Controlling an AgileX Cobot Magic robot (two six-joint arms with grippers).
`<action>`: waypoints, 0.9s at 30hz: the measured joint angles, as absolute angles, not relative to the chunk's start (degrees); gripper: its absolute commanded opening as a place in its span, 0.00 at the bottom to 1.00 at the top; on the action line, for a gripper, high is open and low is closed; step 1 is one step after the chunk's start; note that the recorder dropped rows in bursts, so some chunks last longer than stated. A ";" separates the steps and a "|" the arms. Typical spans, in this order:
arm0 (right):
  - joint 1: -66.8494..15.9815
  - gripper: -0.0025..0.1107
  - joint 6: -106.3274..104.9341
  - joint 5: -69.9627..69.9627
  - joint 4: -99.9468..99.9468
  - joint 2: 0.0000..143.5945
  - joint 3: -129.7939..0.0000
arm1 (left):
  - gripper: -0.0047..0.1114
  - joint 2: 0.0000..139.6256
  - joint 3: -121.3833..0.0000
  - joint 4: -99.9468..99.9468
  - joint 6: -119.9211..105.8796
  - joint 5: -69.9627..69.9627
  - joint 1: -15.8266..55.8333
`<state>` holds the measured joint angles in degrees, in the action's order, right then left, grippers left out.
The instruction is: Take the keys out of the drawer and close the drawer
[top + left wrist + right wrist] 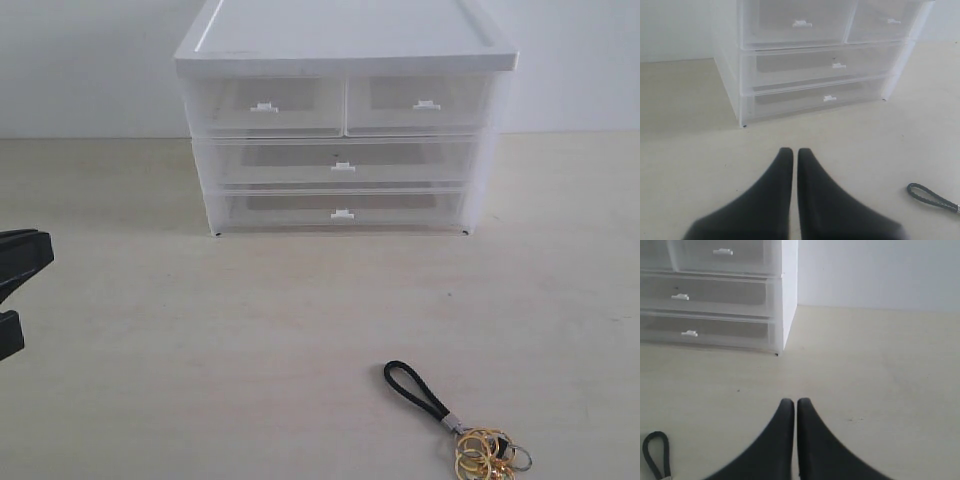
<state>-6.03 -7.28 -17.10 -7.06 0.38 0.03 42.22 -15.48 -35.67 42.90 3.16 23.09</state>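
The task is judged done, keys (456, 421) out, drawer (335, 160) shut (left gripper (794, 151), right gripper (795, 401) both closed, empty); nothing more is needed.

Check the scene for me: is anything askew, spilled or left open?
Nothing stands out. The keys lie flat on the table, in front of the cabinet and apart from it. The drawer looks pushed in flush with the cabinet's front.
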 measured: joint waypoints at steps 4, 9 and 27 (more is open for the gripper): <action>-6.03 0.02 -6.07 -18.90 -6.11 0.26 0.03 | 0.08 42.22 -15.48 -35.67 42.90 3.16 23.09; -6.03 0.02 -5.98 -19.03 -4.25 0.26 0.03 | 0.08 42.22 -15.48 -35.67 42.90 3.16 23.09; -6.03 0.02 -3.65 -19.25 -4.09 0.26 0.03 | 0.08 42.22 -15.48 -35.67 42.90 3.16 23.09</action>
<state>-6.03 -3.65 -19.25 -4.09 0.26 0.03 42.22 -15.48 -35.67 42.90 3.16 23.09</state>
